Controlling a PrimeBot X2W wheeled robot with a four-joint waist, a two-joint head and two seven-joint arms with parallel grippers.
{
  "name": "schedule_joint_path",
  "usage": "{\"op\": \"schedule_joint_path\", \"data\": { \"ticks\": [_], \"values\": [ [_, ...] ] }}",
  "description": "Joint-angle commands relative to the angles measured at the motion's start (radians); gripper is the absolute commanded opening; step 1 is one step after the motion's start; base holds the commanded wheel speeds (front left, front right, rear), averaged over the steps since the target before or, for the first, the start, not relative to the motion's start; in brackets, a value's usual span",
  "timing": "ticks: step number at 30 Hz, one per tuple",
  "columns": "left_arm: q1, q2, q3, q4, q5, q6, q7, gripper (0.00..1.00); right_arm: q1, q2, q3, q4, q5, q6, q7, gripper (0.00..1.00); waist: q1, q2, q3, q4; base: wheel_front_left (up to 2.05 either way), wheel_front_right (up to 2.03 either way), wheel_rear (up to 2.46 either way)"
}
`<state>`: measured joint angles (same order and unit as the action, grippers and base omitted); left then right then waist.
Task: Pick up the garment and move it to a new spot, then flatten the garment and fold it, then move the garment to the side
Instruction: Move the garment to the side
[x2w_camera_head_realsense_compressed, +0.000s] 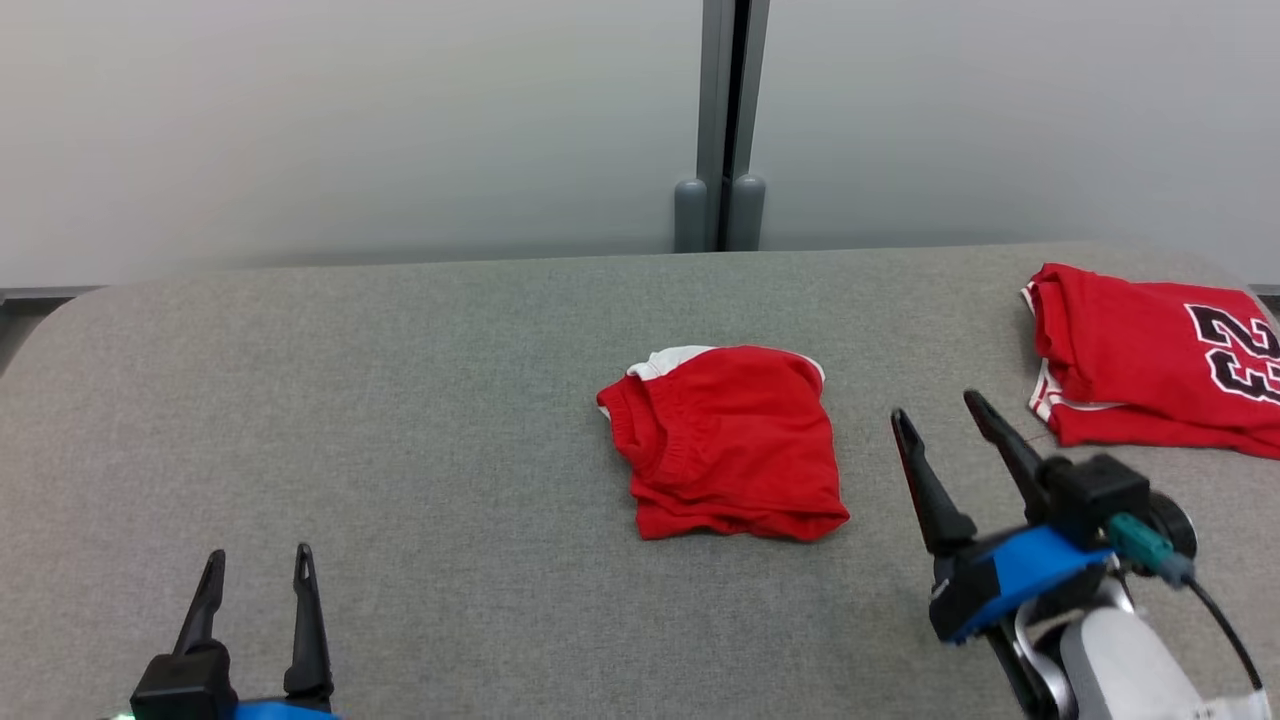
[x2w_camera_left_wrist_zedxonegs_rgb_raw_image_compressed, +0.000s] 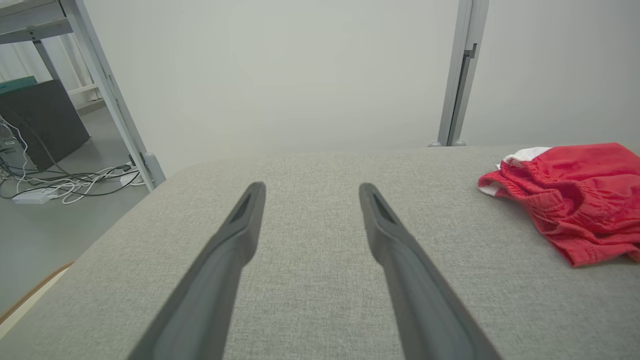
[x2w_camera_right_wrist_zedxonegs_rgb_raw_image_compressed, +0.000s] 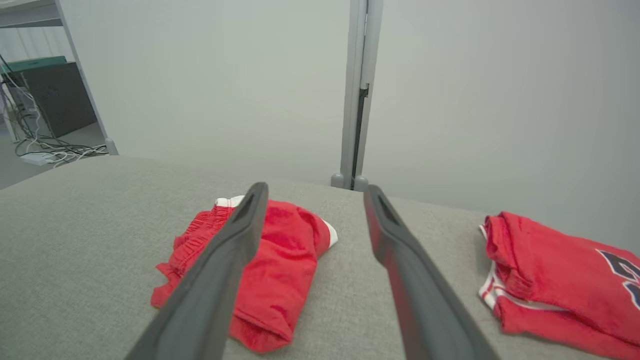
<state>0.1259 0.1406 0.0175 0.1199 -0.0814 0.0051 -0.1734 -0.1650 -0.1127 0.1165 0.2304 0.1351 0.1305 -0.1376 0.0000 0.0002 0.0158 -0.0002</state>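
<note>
Head view: a folded red fabric garment with an elastic waistband and white trim (x2w_camera_head_realsense_compressed: 735, 450) lies slightly rumpled near the middle of the grey cloth-covered table (x2w_camera_head_realsense_compressed: 400, 400), and neither gripper touches it. The right gripper (x2w_camera_head_realsense_compressed: 938, 410) hovers just beside the garment's right edge, its two long dark fingers spread wide with nothing between them, tips angled toward the far wall. The left gripper (x2w_camera_head_realsense_compressed: 260, 560) sits at the lower left, well apart from the garment, its fingers likewise spread and empty. A folded red jersey with white edging and a black number (x2w_camera_head_realsense_compressed: 1130, 355) rests at the table's far right, apart from the garment. In the right wrist view the garment lies partly behind the left-hand finger. In the left wrist view it lies off to the right of both fingers.
</note>
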Motion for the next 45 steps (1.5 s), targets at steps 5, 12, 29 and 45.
{"op": "schedule_joint_path", "data": {
  "ticks": [5,12,29,45],
  "values": [
    [-0.059,-0.004,-0.014,0.000,-0.005,0.008,-0.015,1.00,-0.228,-0.035,0.049,0.135,0.014,0.000,0.032,1.00,0.0000,-0.0002,0.062,0.034,0.00,0.00,0.00],
    [-0.110,-0.018,-0.034,0.021,-0.006,0.014,-0.040,1.00,-0.432,-0.041,0.100,0.361,0.028,0.000,0.075,1.00,0.0000,-0.0002,0.144,0.069,0.00,0.00,0.00],
    [-0.217,-0.039,-0.073,0.093,-0.015,0.020,-0.086,1.00,-0.520,-0.013,0.211,0.823,0.095,0.001,0.035,1.00,0.0000,-0.0002,0.250,0.113,0.00,0.00,0.00],
    [-0.264,-0.037,-0.073,0.064,-0.012,0.039,-0.092,1.00,-0.648,-0.134,0.454,0.812,0.134,0.000,-0.085,0.00,0.0000,-0.0002,0.258,0.058,0.00,0.00,0.00]
  ]
}}
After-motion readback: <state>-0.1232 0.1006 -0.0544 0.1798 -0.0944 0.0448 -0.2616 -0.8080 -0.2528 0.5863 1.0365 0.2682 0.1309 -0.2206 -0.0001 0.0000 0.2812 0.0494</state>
